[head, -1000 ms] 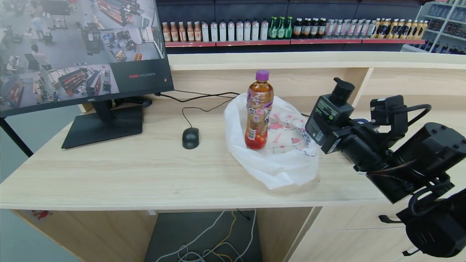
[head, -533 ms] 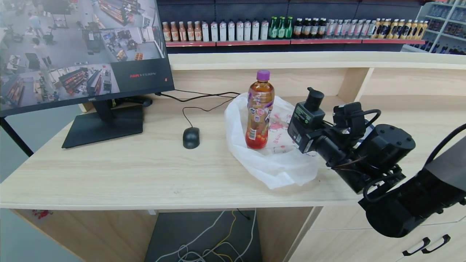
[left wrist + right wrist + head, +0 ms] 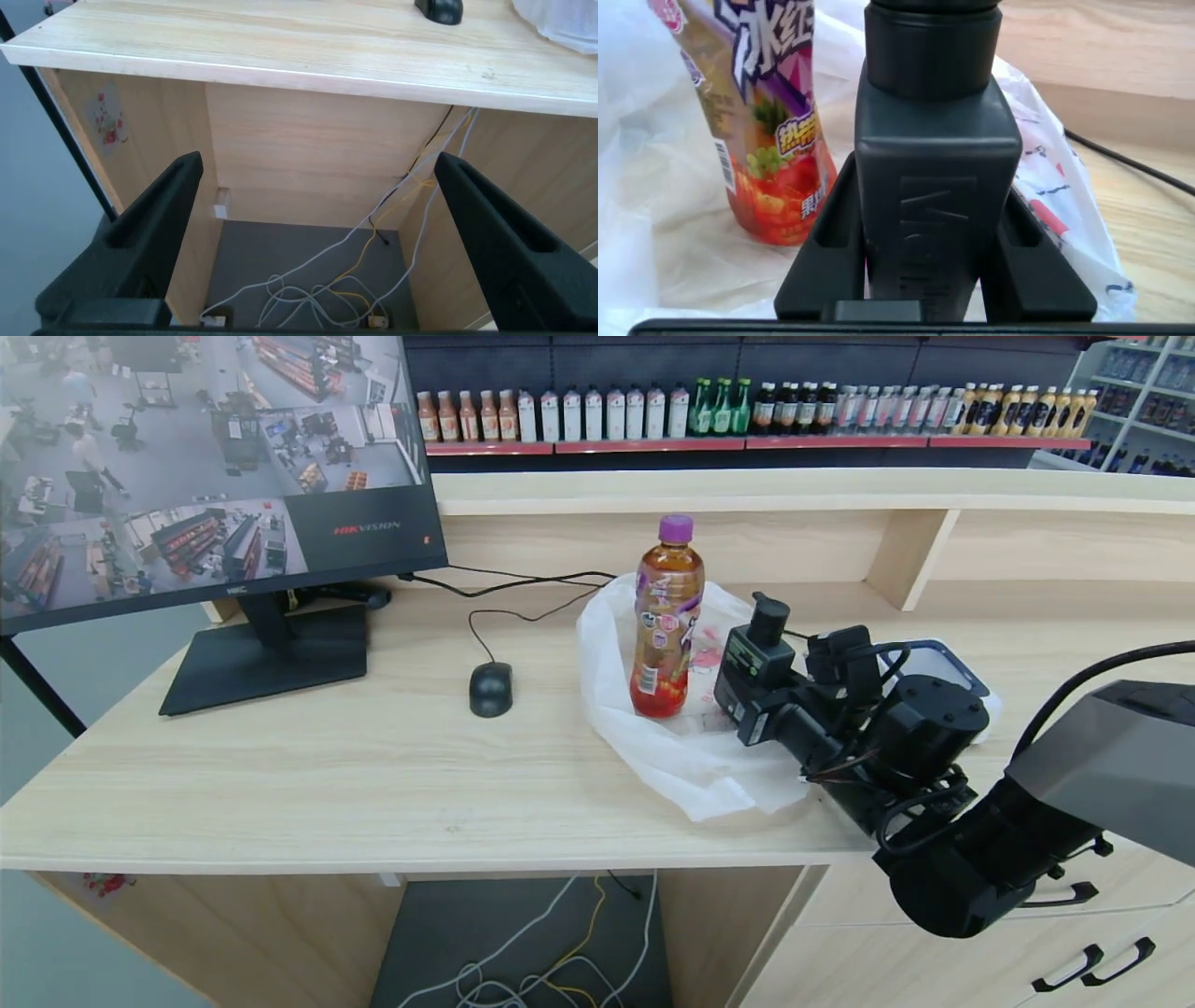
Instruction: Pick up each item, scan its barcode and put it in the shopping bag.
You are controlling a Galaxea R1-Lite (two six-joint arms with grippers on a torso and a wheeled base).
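Observation:
A tea bottle (image 3: 665, 616) with a purple cap stands upright on the crumpled white shopping bag (image 3: 709, 765) at the middle of the wooden counter (image 3: 327, 775). My right gripper (image 3: 789, 719) is shut on a black toiletry bottle with a black cap, which sits just right of the tea bottle's lower half. In the right wrist view the black bottle stands between the fingers (image 3: 822, 252), with the tea bottle (image 3: 757, 121) beside it over the bag (image 3: 654, 243). My left gripper (image 3: 327, 243) hangs open in front of the counter's front edge, holding nothing.
A monitor (image 3: 187, 457) on its stand fills the left back of the counter, with a black mouse (image 3: 489, 689) and its cable between it and the bag. A blue-rimmed object (image 3: 948, 663) lies behind my right arm. Cables (image 3: 318, 289) lie under the counter.
My right arm has carried the black bottle left and down, from the counter's right side to just beside the tea bottle. The tea bottle and bag have not moved.

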